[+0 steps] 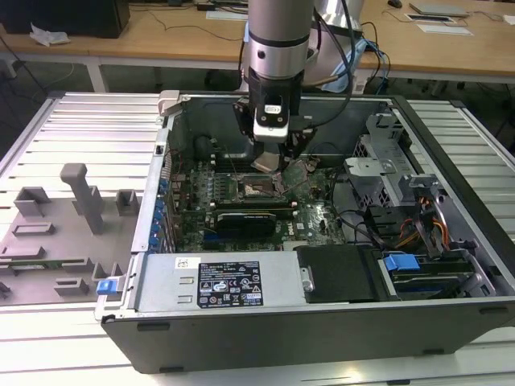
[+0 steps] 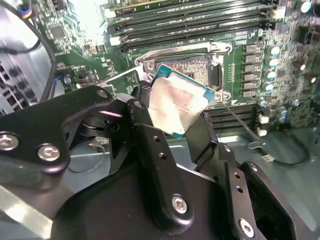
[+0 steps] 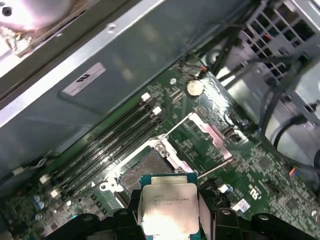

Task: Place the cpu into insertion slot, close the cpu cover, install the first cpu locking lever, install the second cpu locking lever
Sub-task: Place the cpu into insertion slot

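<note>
We see the black two-fingered gripper (image 2: 172,120) clamped on the small, flat, silver-topped square cpu (image 2: 176,102), holding it tilted just above the dark-centred, silver-rimmed insertion slot (image 2: 192,67) in the green circuit board (image 1: 318,213). In the exterior view the gripper hangs at the slot's twelve o'clock, inside the open grey metal computer case (image 1: 241,285). The thin silver frame of the cpu cover (image 3: 209,134) lies swung open beside the slot, whose dark centre is bare.

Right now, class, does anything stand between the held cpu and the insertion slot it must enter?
Nothing visible does. The gripper is shut on the cpu close by the insertion slot, whose dark centre lies bare; the cpu cover stands open to one side.
</note>
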You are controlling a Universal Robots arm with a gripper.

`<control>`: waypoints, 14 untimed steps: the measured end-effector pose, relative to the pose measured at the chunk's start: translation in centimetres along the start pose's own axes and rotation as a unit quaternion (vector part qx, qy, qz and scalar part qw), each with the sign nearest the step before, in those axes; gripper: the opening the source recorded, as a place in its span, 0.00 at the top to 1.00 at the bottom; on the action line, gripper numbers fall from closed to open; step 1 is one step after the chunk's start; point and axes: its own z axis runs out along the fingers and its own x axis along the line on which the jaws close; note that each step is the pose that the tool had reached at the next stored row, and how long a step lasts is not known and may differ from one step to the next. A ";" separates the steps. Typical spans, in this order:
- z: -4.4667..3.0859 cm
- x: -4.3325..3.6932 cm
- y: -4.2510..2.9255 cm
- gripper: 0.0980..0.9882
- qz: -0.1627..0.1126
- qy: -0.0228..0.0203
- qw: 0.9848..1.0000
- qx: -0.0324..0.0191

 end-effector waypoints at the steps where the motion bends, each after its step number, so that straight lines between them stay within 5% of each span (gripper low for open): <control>1: 0.01 0.00 0.00 0.51 0.009 -0.001 1.000 0.000; 6: 0.07 0.00 -0.01 0.51 0.053 -0.005 0.999 0.000; 14: 0.19 0.00 -0.02 0.51 0.131 -0.012 0.991 0.000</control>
